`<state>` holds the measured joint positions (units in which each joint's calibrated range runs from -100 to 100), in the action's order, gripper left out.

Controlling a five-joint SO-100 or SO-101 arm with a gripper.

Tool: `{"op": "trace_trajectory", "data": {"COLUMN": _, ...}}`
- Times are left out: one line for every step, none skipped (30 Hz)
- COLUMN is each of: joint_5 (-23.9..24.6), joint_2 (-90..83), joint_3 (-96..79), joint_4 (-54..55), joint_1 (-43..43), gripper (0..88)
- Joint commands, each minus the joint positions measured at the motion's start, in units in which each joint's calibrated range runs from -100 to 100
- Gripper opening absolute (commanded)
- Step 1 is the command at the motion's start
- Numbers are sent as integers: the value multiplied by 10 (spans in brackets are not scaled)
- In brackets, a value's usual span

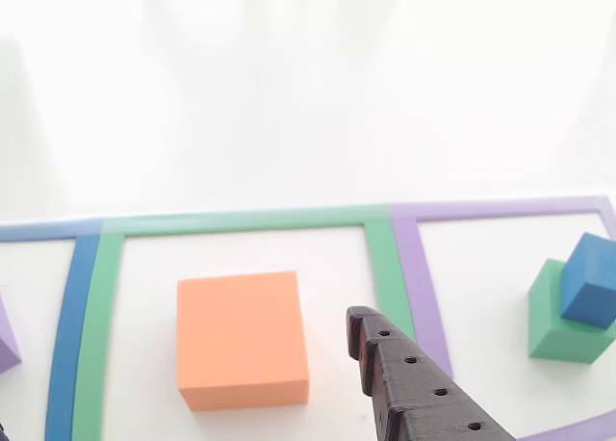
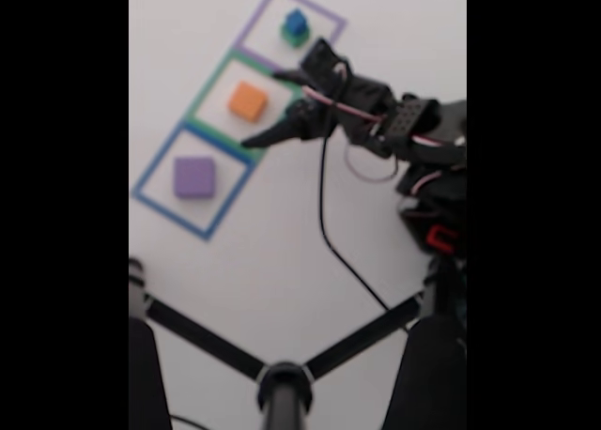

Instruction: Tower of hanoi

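Fixed view, left to right: purple block (image 2: 194, 177) in blue outline (image 2: 150, 203), orange block (image 2: 248, 101) in green outline (image 2: 212, 81), blue cube (image 2: 296, 21) atop green block (image 2: 297, 38) in purple outline (image 2: 324, 12). Claw (image 2: 274, 106) spread open, empty, just right of orange, above white bench (image 2: 282, 261)

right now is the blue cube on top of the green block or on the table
On top. The blue cube sits on the green block, skewed toward one corner, inside the purple taped square; the fixed view also shows blue over green.
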<state>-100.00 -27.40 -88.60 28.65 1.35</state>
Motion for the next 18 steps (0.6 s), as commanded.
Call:
{"op": "trace_trajectory", "data": {"joint_5": 0, "joint_2": 70, "joint_3": 8, "joint_4": 94, "joint_1": 0, "gripper": 470}}
{"op": "trace_trajectory", "data": {"joint_5": 0, "joint_2": 90, "joint_3": 12, "joint_4": 113, "joint_1": 1, "gripper": 470}}
{"op": "trace_trajectory", "data": {"joint_5": 0, "joint_2": 108, "joint_3": 15, "joint_4": 128, "joint_1": 3, "gripper": 470}}
{"op": "trace_trajectory", "data": {"joint_5": 0, "joint_2": 127, "joint_3": 18, "joint_4": 145, "joint_1": 4, "gripper": 470}}
{"op": "trace_trajectory", "data": {"joint_5": 0, "joint_2": 144, "joint_3": 21, "joint_4": 157, "joint_1": 6, "gripper": 470}}
{"op": "trace_trajectory", "data": {"joint_5": 0, "joint_2": 161, "joint_3": 24, "joint_4": 170, "joint_1": 7, "gripper": 470}}
{"op": "trace_trajectory", "data": {"joint_5": 0, "joint_2": 176, "joint_3": 27, "joint_4": 182, "joint_1": 8, "gripper": 470}}
{"op": "trace_trajectory", "data": {"joint_5": 0, "joint_2": 193, "joint_3": 29, "joint_4": 196, "joint_1": 9, "gripper": 470}}
{"op": "trace_trajectory", "data": {"joint_5": 0, "joint_2": 207, "joint_3": 31, "joint_4": 209, "joint_1": 9, "gripper": 470}}
{"op": "trace_trajectory", "data": {"joint_5": 0, "joint_2": 220, "joint_3": 34, "joint_4": 221, "joint_1": 9, "gripper": 472}}
{"op": "trace_trajectory", "data": {"joint_5": 0, "joint_2": 231, "joint_3": 37, "joint_4": 231, "joint_1": 9, "gripper": 472}}
{"op": "trace_trajectory", "data": {"joint_5": 0, "joint_2": 241, "joint_3": 39, "joint_4": 239, "joint_1": 9, "gripper": 473}}
{"op": "trace_trajectory", "data": {"joint_5": 0, "joint_2": 252, "joint_3": 41, "joint_4": 247, "joint_1": 9, "gripper": 473}}
{"op": "trace_trajectory", "data": {"joint_5": 0, "joint_2": 260, "joint_3": 44, "joint_4": 254, "joint_1": 8, "gripper": 473}}
{"op": "trace_trajectory", "data": {"joint_5": 0, "joint_2": 271, "joint_3": 46, "joint_4": 262, "joint_1": 7, "gripper": 473}}
{"op": "trace_trajectory", "data": {"joint_5": 0, "joint_2": 278, "joint_3": 48, "joint_4": 269, "joint_1": 6, "gripper": 474}}
{"op": "trace_trajectory", "data": {"joint_5": 0, "joint_2": 286, "joint_3": 49, "joint_4": 278, "joint_1": 4, "gripper": 475}}
{"op": "trace_trajectory", "data": {"joint_5": 0, "joint_2": 293, "joint_3": 50, "joint_4": 285, "joint_1": 4, "gripper": 476}}
